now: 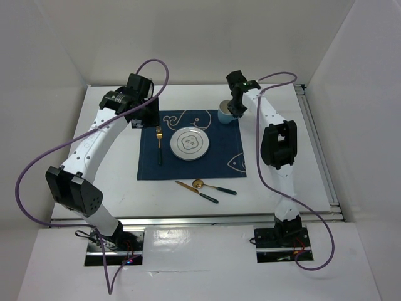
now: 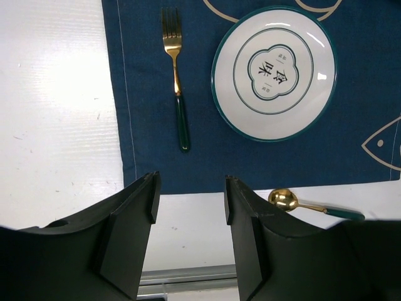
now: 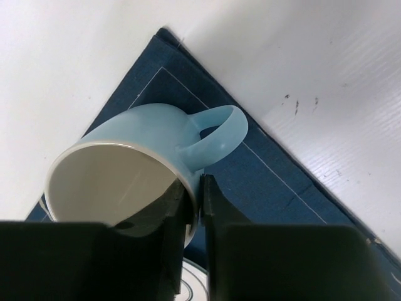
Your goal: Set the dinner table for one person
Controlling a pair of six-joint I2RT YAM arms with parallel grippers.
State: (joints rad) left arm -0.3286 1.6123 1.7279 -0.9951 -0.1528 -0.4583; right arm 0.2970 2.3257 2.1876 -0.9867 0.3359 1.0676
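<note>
black fingers of the left gripper fill the bottom of the left wrist view, spread wide, nothing between them. they hang above the white dinner table, touching nothing; the near edge of the navy placemat shows just past the tips.

right gripper: closed on the rim of the pale blue mug, one finger inside the cup, the other outside beside the handle. the mug looks tilted in the right wrist view. in the top view it sits at the far right corner of the placemat.

dinner table lies under everything and carries the mat at its middle, between the two arms.

- mug: cream interior; a gripper finger is all that shows in it.
- plate: centre of the mat, white with green rings and a printed motif.
- fork: on the mat left of the plate, apart from it, tines toward the far side.
- spoon and knife: on bare table just near of the mat, side by side.

hidden or unclear: mug base is behind the fingers, so cannot tell whether it rests on the mat. spoon handle is partly covered by a finger in the left wrist view. left gripper fingers are hard to make out from above.
</note>
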